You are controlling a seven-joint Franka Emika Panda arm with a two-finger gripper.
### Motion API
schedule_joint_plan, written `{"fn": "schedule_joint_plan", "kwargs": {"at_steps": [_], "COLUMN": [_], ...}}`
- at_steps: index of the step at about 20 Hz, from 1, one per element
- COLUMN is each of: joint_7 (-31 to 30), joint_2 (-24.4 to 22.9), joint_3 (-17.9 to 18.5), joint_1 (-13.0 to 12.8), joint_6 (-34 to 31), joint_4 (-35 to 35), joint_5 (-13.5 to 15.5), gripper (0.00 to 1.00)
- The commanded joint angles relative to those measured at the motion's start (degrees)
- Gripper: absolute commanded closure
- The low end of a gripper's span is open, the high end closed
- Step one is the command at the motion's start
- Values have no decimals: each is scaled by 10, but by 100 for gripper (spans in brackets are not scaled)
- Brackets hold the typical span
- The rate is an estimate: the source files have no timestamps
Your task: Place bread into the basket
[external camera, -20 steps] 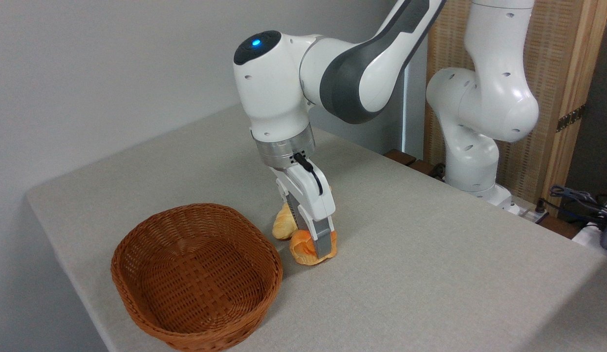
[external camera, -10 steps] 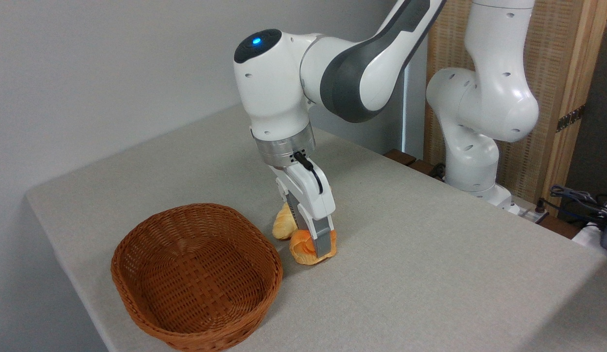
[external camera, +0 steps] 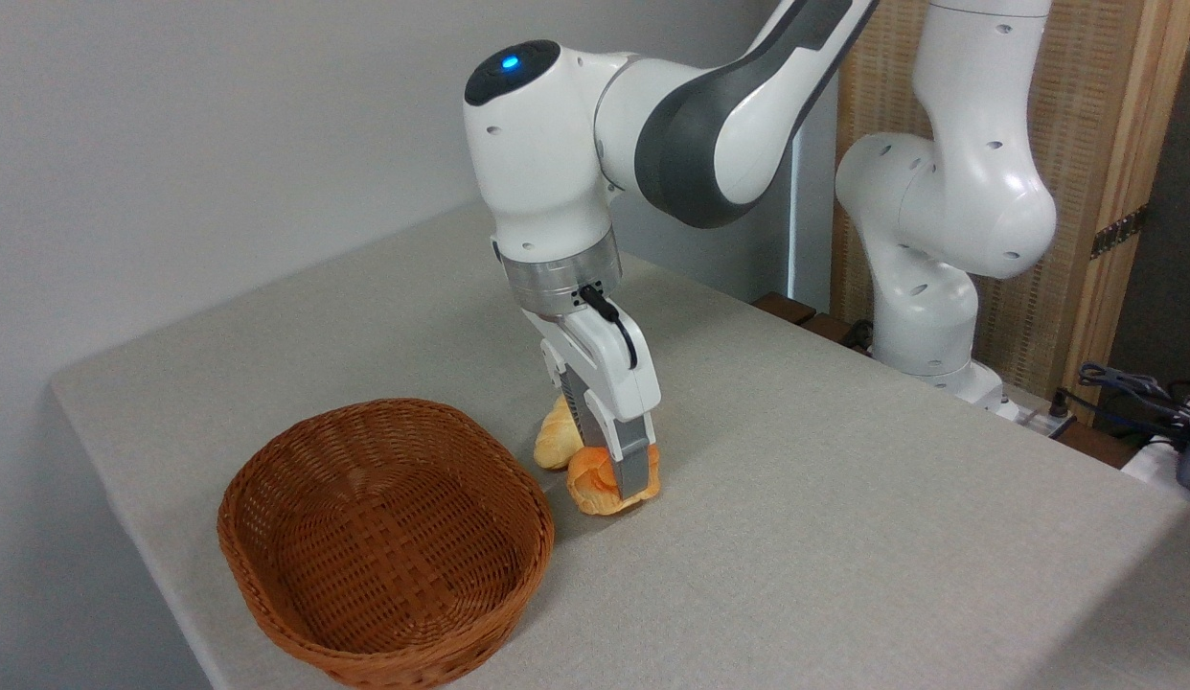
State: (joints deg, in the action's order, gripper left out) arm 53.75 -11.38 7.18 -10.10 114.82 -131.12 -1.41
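The bread [external camera: 595, 484], a small orange-golden bun, hangs just above the grey table to the right of the basket. My gripper [external camera: 622, 481] is shut on it, with one finger [external camera: 633, 470] across its front and the other hidden behind. The reddish-brown wicker basket [external camera: 384, 541] stands near the table's front left corner, with nothing in it, its right rim a short way left of the bun.
A paler yellow twisted loaf [external camera: 555, 441] lies just behind the bun, partly hidden by the gripper. The arm's white base [external camera: 926, 316] stands at the table's far right edge, with cables [external camera: 1141, 393] beyond it. The table's left edge runs close to the basket.
The gripper has risen slightly with the bun in it, lifting the bun off the table. The basket and the loaf have stayed put.
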Motion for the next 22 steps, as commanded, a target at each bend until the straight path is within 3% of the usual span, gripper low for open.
{"fn": "schedule_joint_plan", "kwargs": {"at_steps": [1, 22], "joint_7": [9, 9], "joint_2": [-10, -17], "joint_3": [5, 26], "joint_1": [-1, 1], "joint_6": [-21, -44], "joint_4": [10, 74], "joint_5": [2, 3], "gripper": [35, 33]}}
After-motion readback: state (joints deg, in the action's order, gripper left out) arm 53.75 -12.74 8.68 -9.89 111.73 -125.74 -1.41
